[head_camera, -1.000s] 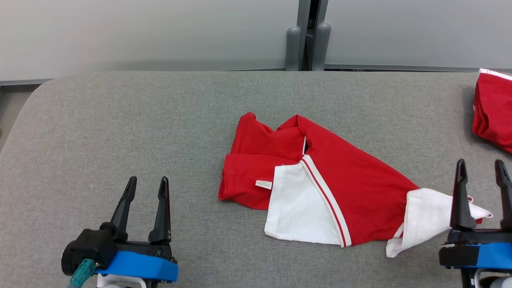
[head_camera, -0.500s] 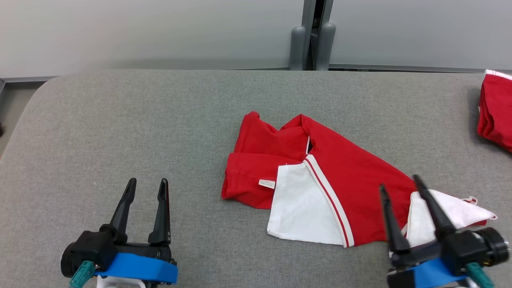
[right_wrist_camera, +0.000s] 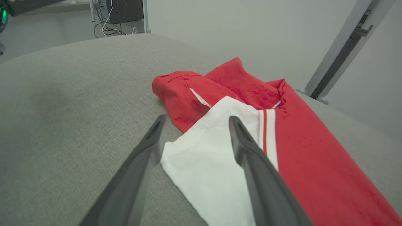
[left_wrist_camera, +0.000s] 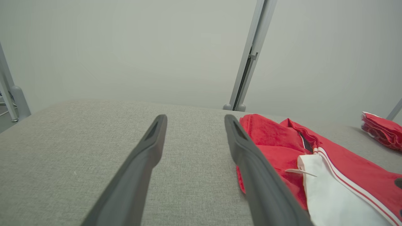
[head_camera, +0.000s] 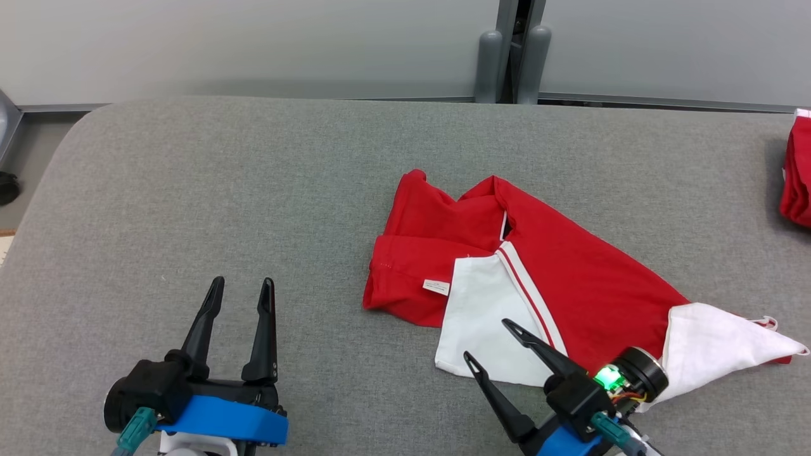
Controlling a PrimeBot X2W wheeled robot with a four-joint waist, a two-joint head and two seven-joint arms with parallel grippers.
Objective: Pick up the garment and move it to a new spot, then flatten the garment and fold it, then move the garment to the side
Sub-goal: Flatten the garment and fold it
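Observation:
A crumpled red and white garment (head_camera: 557,285) lies on the grey padded table (head_camera: 253,190), right of centre; it also appears as the garment (left_wrist_camera: 314,157) and the garment (right_wrist_camera: 282,141) in the wrist views. My right gripper (head_camera: 486,341) is open at the lower right, tilted up-left, its tips just over the garment's white front corner. In the right wrist view the right gripper (right_wrist_camera: 196,121) straddles that white corner. My left gripper (head_camera: 242,288) stands open at the lower left, apart from the cloth; the left gripper (left_wrist_camera: 195,121) holds nothing.
Another folded red garment (head_camera: 798,171) sits at the table's far right edge, also seen as a red pile (left_wrist_camera: 380,130). Grey posts (head_camera: 510,63) and a pale wall stand behind the table. The table's left end is rounded, with floor beyond it.
My right gripper swung in from the far right and turned up-left, its tips now at the garment's white corner. The head camera shifted slightly. The left gripper stayed put.

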